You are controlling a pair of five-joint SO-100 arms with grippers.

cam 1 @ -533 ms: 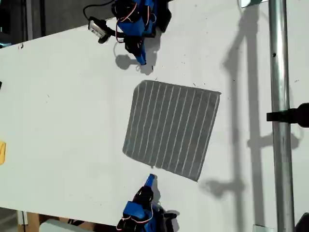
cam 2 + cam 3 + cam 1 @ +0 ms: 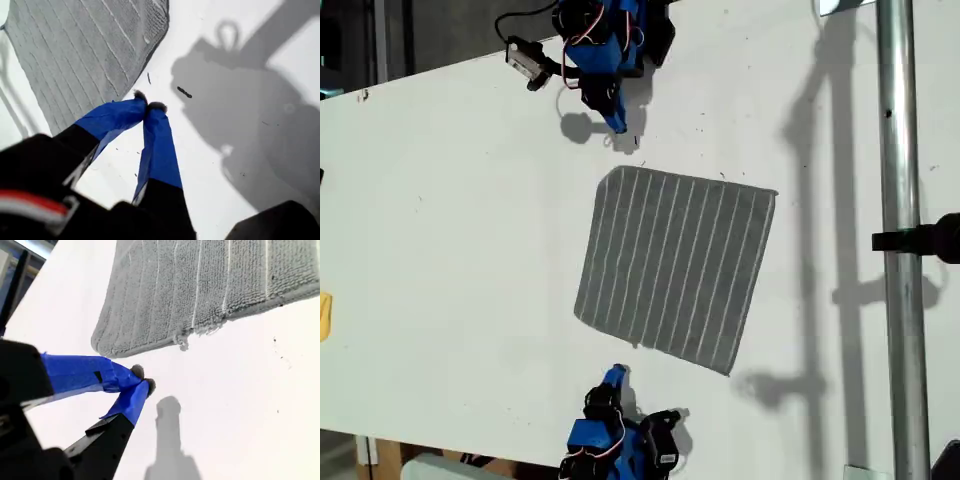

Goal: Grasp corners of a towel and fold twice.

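The towel (image 2: 675, 265) lies flat and unfolded in the middle of the table (image 2: 450, 220), slightly skewed, with all four corners showing. My first gripper (image 2: 617, 125) hangs near the top of the exterior view, just short of the rounded corner (image 2: 613, 175) at the towel's upper left in that view. Its tips are pinched together on nothing. My second gripper (image 2: 613, 375) sits near the bottom of the exterior view, just off the towel's near edge and a little to the exterior view's right of the lower corner (image 2: 580, 315). It is also pinched closed and empty. As I judge it, the step in hand is the reach for the two corners. To do it well, I should spread both pairs of tips before coming down. Each gripper should then put one tip under the hem right at its corner, not further along the edge, so the fold starts square. My second gripper needs to shift toward its corner first. There is bare table all round the towel, most of it on the exterior view's left. The pole (image 2: 900, 150) stands well off on the right, so carrying these corners that way looks clear.
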